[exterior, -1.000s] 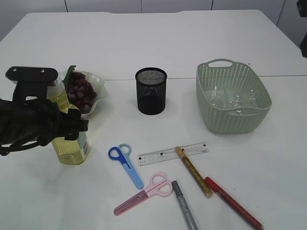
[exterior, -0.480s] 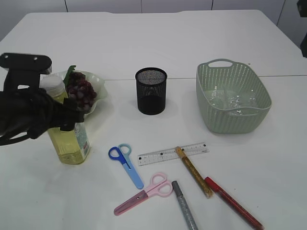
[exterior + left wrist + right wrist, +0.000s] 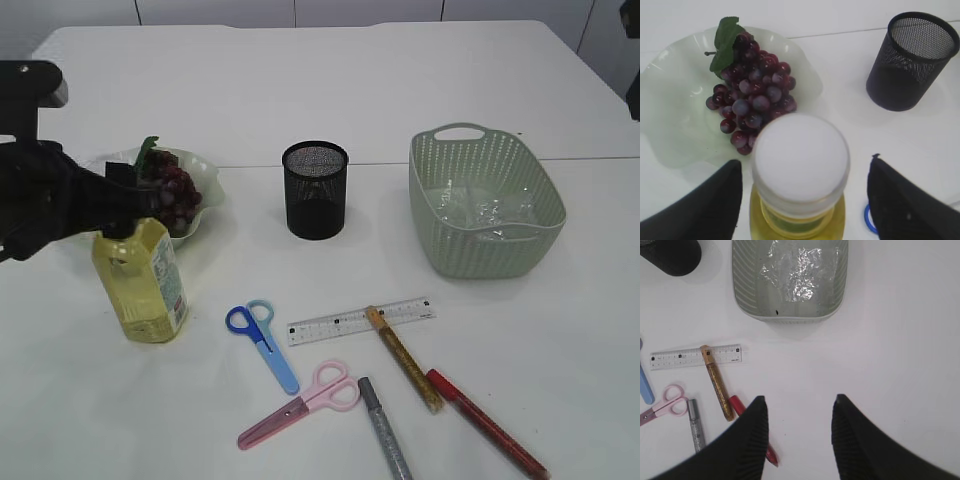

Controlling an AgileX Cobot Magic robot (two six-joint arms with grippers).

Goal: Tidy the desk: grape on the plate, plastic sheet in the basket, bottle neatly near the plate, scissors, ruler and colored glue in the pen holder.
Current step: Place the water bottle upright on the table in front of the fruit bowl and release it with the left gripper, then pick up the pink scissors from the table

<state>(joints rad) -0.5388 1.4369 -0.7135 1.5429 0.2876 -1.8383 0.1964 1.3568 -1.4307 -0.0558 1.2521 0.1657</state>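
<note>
**Bottle stands by the plate, claws apart above the worktop**

At the far left, the left claw (image 3: 800, 200) hangs with its black fingers (image 3: 705, 205) spread wide on either side of the white cap of the clear plastic bottle of yellow liquid (image 3: 142, 285); a gap shows on both sides, so it grips nothing. The bottle stands upright on the white worktop (image 3: 350, 100), just in front of the pale green wavy-edged glass plate (image 3: 205, 190), on which lies the bunch of dark red grapes with a green leaf (image 3: 172, 195).

Toward the middle stands the black mesh cylindrical pen holder (image 3: 315, 190). In front of it, flat on the worktop, lie the blue-handled scissors (image 3: 262, 343), the pink-handled scissors (image 3: 300, 402), the clear plastic ruler (image 3: 360, 321), a silver glitter glue pen (image 3: 384, 430), a gold glitter glue pen (image 3: 403, 357) crossing the ruler's right part, and a red glue pen (image 3: 485, 422).

At the right sits the sage green slatted plastic basket (image 3: 440, 200), the crumpled clear plastic sheet (image 3: 797, 267) inside it. The right claw (image 3: 797, 440) hovers partly open and empty over bare worktop near the basket.
</note>
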